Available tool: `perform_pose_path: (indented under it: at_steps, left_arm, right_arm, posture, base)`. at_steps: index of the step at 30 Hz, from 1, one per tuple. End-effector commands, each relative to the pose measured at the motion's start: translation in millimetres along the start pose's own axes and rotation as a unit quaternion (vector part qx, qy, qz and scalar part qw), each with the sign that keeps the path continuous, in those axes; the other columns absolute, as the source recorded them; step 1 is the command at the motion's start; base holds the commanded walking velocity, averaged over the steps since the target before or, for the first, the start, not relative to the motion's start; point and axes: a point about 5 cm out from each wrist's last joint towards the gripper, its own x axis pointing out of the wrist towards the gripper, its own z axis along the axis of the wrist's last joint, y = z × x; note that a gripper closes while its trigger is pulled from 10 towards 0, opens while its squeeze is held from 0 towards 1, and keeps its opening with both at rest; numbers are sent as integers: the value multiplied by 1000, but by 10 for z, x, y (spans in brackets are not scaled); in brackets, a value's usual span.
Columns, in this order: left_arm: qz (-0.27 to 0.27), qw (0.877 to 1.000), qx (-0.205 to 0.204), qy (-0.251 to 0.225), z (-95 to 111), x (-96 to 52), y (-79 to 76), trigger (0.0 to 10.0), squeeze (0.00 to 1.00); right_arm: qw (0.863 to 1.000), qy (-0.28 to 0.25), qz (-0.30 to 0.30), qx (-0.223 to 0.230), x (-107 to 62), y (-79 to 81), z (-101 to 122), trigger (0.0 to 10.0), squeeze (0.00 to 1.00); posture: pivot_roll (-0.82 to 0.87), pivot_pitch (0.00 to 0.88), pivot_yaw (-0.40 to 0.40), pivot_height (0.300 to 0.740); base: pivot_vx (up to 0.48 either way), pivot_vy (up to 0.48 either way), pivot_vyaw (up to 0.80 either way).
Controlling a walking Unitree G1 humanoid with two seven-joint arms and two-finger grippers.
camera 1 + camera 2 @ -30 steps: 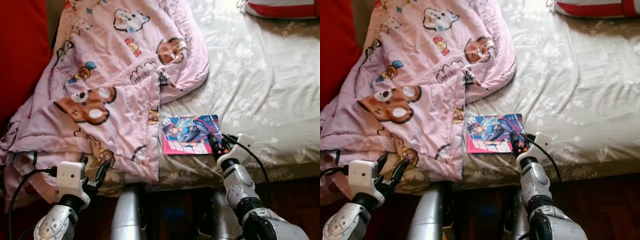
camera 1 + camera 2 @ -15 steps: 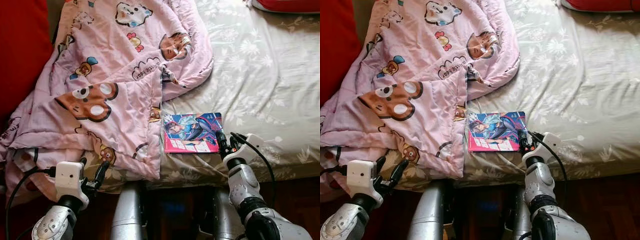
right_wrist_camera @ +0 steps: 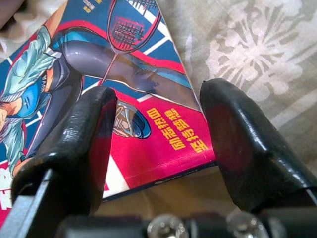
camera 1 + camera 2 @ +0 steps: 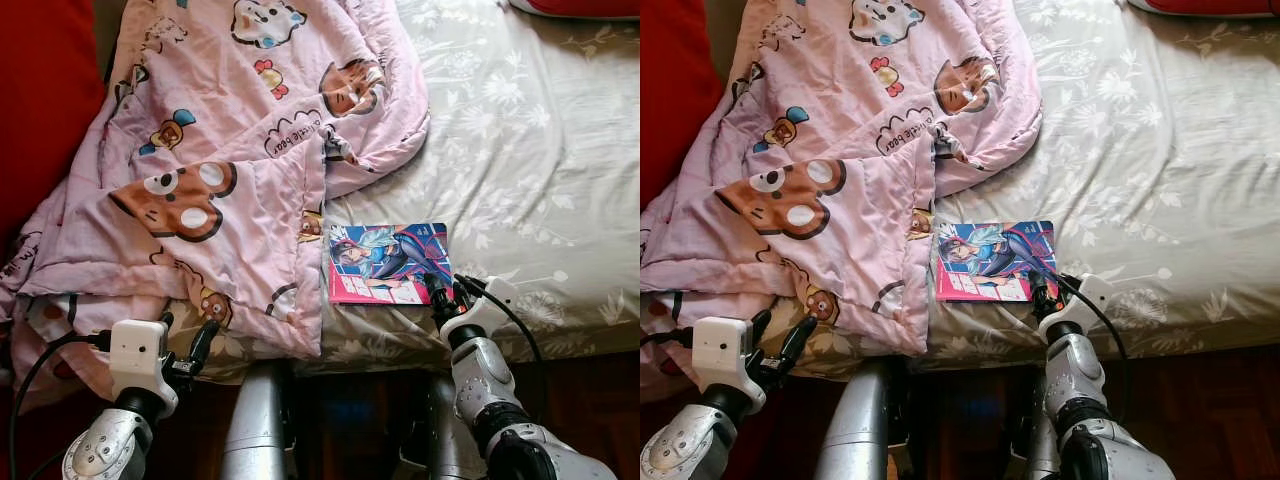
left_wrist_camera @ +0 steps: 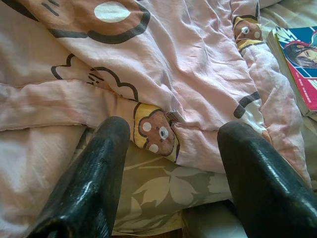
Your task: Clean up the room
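The right gripper [image 3: 158, 144] has its fingers spread, straddling the near right corner of the book [image 4: 386, 263], which lies flat on the bedsheet [image 4: 520, 150] beside the pink blanket [image 4: 230, 160]. Recommended: slide one finger under the cover edge before closing.

Location: a bedroom in a private home. Evidence: a bed [image 4: 560, 180] covered by a pale grey-green sheet with a white floral print. A pink child's quilt [image 4: 230, 170] printed with cartoon bears and other animals lies rumpled over the robot's left half of the mattress. A comic book [image 4: 385, 262] with an illustrated cover rests on the sheet just beside the quilt's edge. Dark wooden flooring [image 4: 590, 385] shows below the bed's near edge.
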Motion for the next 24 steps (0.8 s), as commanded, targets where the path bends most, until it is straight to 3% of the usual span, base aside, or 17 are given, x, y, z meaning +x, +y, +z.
perform_pose_path:
  at_steps: [1,10,15,24]
  left_arm:
    - [5,1000,4,17,-33,-69,47,10000,0]
    - [6,1000,6,18,-11,-79,66,10000,0]
    - [6,1000,0,17,4,-72,52,10000,0]
    - [7,1000,4,21,13,-102,69,10000,0]
  right_arm:
    - [999,34,-26,32,-117,-105,-209,10000,0]
    - [994,23,-54,94,-187,-195,-275,10000,0]
    - [993,31,-56,104,-220,-194,-339,10000,0]
    - [972,15,-26,232,-187,-111,-353,10000,0]
  posture:
    - [353,375,85,591]
    - [361,381,96,591]
    - [376,382,101,591]
    - [379,383,104,591]
  base:
    - [0,0,0]
    - [0,0,0]
    - [0,0,0]
    - [0,0,0]
